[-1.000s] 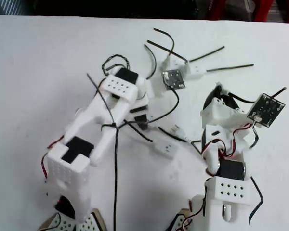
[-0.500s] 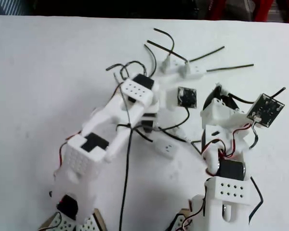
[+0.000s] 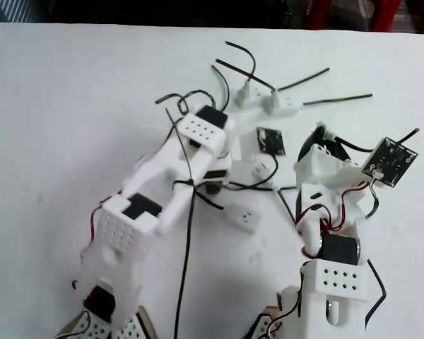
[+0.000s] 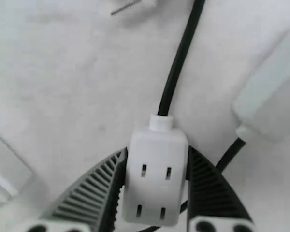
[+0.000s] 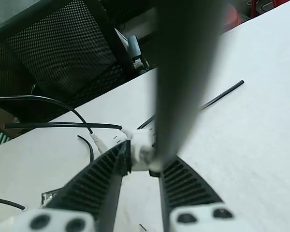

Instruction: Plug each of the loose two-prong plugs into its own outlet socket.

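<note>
Outlet socket [image 4: 156,183], pinched between left jaws, black cord [image 4: 176,67] leading away

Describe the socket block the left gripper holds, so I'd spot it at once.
On the table, find the left gripper: the white socket block sits between its ribbed fingers. It shows two pairs of slots and a black cord at one end; the neighbouring pale block lies ungripped.

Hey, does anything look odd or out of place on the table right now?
Yes. The black cord pinched in the right claw sticks up right across that wrist camera. The left claw grips a socket with a second cord caught beneath.
</note>
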